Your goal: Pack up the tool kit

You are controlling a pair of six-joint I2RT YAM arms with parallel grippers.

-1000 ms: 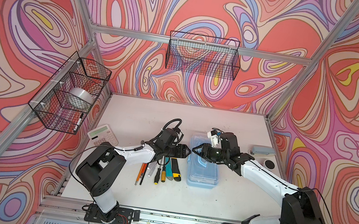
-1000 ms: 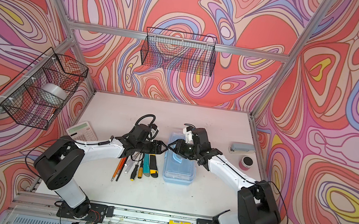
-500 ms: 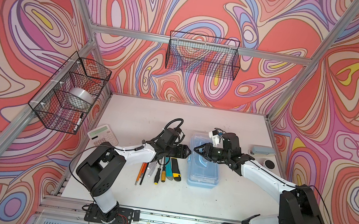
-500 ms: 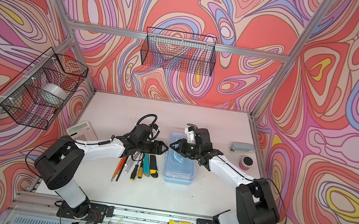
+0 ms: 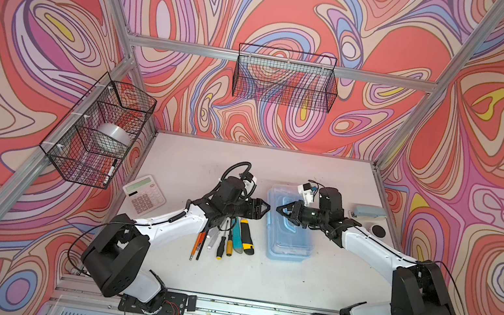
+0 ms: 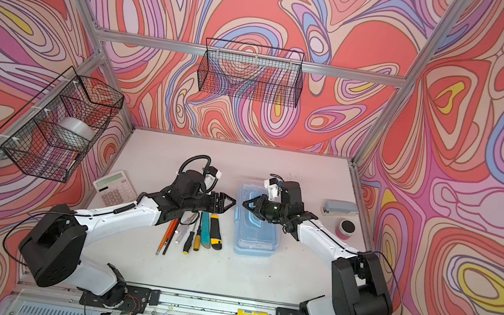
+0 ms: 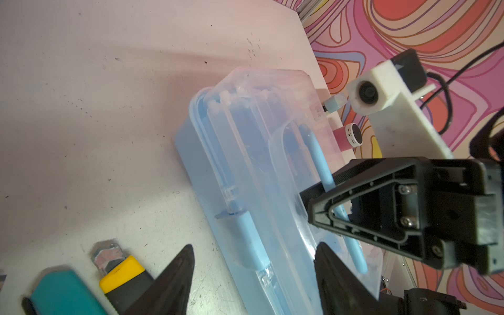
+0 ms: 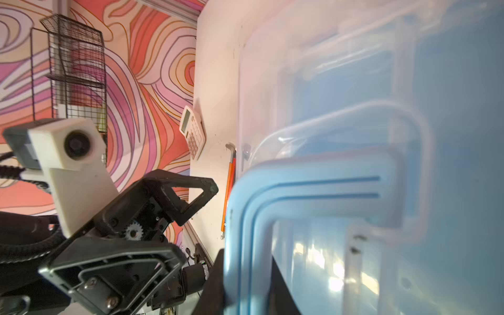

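Right fingers [image 7: 381, 169] pinched tight on box [image 5: 290, 243] handle [image 7: 318, 161]; left fingers [image 7: 177, 272] wide, tips just beside box side.

A small rectangular light-blue plastic box with clear lid [image 5: 290, 240] lies shut on the white surface [image 5: 259, 276], its blue handle [image 7: 316, 155] on top. Beside it lie hex keys [image 5: 195, 246], screwdrivers [image 5: 222, 246] and utility knives [image 5: 246, 236].

Swirl-patterned walls [image 5: 58, 31], white table [image 5: 276, 165], wire baskets [image 5: 285, 81]
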